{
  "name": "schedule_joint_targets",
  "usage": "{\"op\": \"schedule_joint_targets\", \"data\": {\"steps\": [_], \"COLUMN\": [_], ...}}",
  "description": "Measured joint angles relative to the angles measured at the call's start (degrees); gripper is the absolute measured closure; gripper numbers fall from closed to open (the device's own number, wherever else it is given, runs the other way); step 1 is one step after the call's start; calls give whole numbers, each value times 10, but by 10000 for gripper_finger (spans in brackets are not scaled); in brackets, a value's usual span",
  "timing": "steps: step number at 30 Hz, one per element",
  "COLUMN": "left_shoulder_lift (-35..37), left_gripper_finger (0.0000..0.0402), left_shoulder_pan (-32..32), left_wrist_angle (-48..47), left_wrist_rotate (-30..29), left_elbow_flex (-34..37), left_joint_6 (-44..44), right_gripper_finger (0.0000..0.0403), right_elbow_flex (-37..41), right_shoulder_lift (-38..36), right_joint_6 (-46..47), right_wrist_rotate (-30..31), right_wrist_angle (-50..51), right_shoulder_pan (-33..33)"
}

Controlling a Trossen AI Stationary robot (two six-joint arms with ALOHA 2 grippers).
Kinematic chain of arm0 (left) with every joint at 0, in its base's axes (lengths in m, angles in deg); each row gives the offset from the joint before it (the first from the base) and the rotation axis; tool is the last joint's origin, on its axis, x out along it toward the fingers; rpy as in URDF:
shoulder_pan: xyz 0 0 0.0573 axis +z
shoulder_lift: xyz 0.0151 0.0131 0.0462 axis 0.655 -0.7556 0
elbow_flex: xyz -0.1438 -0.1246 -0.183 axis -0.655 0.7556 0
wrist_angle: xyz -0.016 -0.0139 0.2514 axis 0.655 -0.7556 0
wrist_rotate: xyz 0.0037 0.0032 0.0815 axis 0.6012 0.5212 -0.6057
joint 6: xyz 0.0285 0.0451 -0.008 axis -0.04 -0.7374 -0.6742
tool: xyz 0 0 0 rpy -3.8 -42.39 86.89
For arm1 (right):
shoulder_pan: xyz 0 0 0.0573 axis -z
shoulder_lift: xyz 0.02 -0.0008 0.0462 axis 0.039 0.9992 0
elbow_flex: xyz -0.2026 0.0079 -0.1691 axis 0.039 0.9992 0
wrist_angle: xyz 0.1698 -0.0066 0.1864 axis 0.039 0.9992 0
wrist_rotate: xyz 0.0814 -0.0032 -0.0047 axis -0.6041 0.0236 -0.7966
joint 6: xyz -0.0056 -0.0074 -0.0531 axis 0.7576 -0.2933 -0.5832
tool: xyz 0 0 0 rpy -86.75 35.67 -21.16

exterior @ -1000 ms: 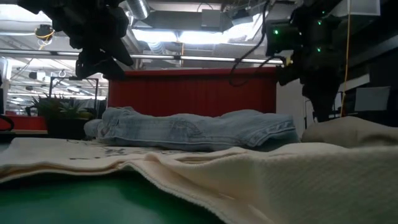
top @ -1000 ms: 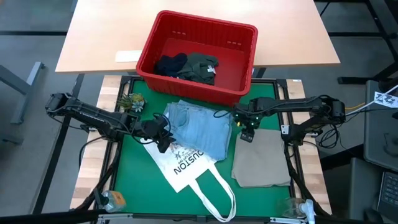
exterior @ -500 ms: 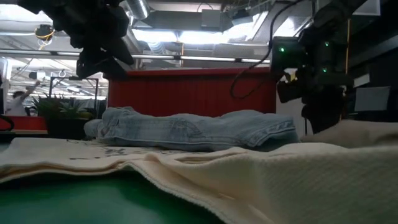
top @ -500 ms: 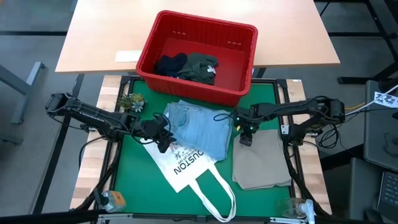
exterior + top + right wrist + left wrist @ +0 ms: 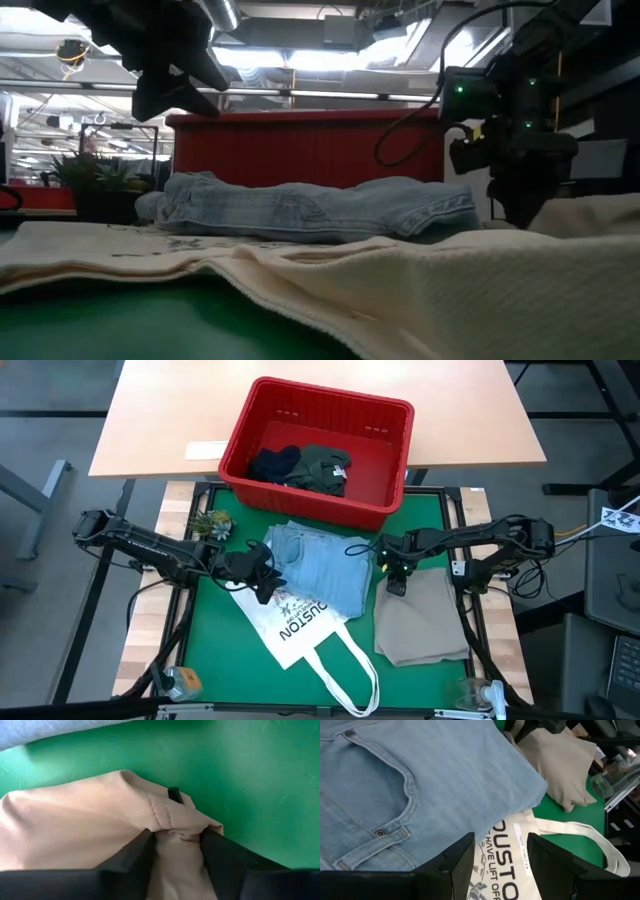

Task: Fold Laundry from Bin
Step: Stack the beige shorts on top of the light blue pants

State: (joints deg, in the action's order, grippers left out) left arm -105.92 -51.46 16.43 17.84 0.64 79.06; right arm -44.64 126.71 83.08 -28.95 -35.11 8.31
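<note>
The right gripper (image 5: 176, 851) pinches a bunched corner of the beige folded cloth (image 5: 424, 622), at 4 o'clock on the green mat (image 5: 215, 650); its 2 jaws look nearly closed on it. A shallow bite could slip. The left gripper (image 5: 500, 851) hangs open at 9 o'clock above the left edge of the light blue denim jeans (image 5: 318, 565).
</note>
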Motion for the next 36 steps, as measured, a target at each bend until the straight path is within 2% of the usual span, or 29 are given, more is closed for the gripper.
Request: {"op": "schedule_joint_targets", "data": {"steps": [8,10,15,21,24,27,33,36], "left_shoulder_lift": [0,0,0,-2,-17,-56,-185,-249], "left_gripper_finger": [226,226,226,226,226,226,226,226], "left_shoulder_pan": [0,0,0,0,-1,-8,-26,-29], "left_wrist_angle": [0,0,0,10,59,155,423,473], "left_wrist_rotate": [-3,-4,-4,-7,-11,-15,-14,-13], "left_elbow_flex": [0,0,0,0,0,0,-1,-33], "left_joint_6": [0,0,0,6,22,25,25,25], "right_gripper_finger": [382,386,365,388,388,383,383,384], "right_elbow_flex": [1,1,2,5,5,5,4,3], "right_shoulder_lift": [1,0,-19,-77,-104,-123,-130,-130], "right_joint_6": [-7,-7,-6,-6,-4,10,12,12], "right_wrist_rotate": [-39,-47,-55,-53,-53,-53,-53,-54], "right_wrist_angle": [-5,-5,-5,0,-3,-20,-55,-61], "right_shoulder_pan": [0,0,0,-1,-1,-1,-1,-1]}}
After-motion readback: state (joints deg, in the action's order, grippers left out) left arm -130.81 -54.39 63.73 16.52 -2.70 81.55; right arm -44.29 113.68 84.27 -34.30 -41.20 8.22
